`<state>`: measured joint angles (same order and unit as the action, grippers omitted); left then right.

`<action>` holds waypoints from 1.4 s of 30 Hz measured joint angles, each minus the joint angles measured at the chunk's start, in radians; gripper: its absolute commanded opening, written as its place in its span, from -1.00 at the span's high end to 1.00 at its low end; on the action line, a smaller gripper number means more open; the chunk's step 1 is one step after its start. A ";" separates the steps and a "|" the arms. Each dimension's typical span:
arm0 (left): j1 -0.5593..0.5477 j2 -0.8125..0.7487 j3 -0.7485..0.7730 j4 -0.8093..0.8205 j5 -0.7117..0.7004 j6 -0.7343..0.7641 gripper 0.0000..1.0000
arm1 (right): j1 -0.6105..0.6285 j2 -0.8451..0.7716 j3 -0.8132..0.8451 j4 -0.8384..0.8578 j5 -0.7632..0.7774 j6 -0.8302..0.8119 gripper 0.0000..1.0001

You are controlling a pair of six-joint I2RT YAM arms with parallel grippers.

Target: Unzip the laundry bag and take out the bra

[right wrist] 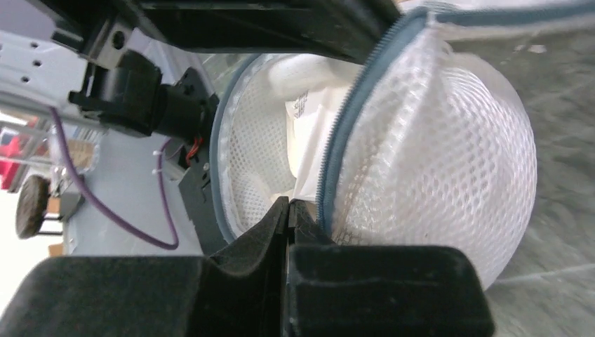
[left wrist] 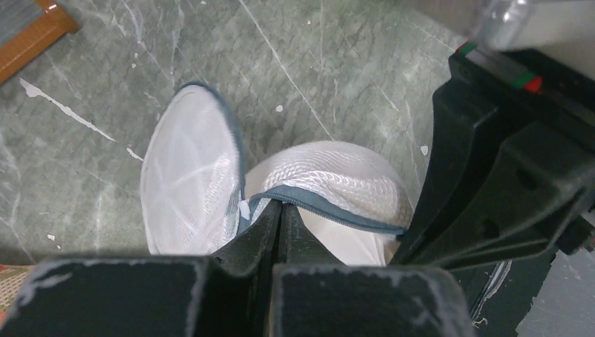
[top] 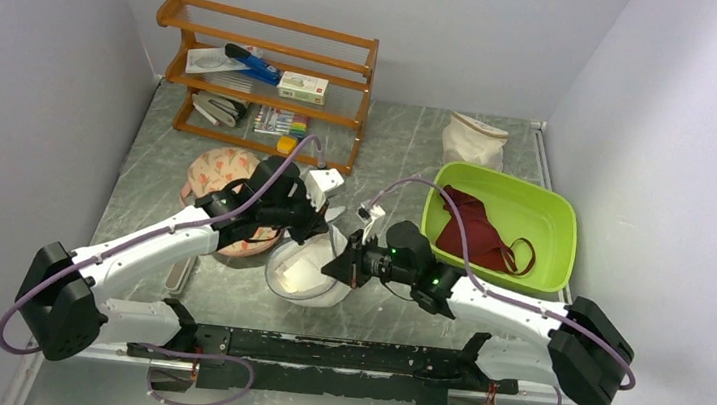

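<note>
At centre, left gripper point(left wrist: 281, 217) and right gripper point(right wrist: 289, 210) pinch the open bag point(top: 307, 276); bra point(top: 472, 233) lies inside it, so removing it seems next.

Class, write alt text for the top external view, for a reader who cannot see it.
A white mesh laundry bag lies unzipped and gaping in the middle, with the left hand and right hand at its rim from either side. A maroon cloth item lies in a lime-green tub to the right; a wooden rack stands behind.
</note>
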<state>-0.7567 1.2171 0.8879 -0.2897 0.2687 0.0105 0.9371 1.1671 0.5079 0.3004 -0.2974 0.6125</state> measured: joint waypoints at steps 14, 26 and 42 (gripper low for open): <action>0.000 0.046 0.000 0.006 0.001 -0.023 0.86 | 0.000 0.089 0.087 0.166 -0.130 0.029 1.00; 0.000 0.056 0.000 0.011 -0.009 -0.022 0.86 | -0.002 -0.085 0.086 0.104 0.156 0.072 1.00; 0.000 0.099 0.004 0.014 0.017 -0.031 0.86 | -0.023 -0.029 0.167 -0.450 0.357 0.010 1.00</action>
<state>-0.7567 1.3159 0.8921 -0.2760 0.2859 -0.0200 0.9146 1.1381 0.6754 -0.1493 0.0593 0.6220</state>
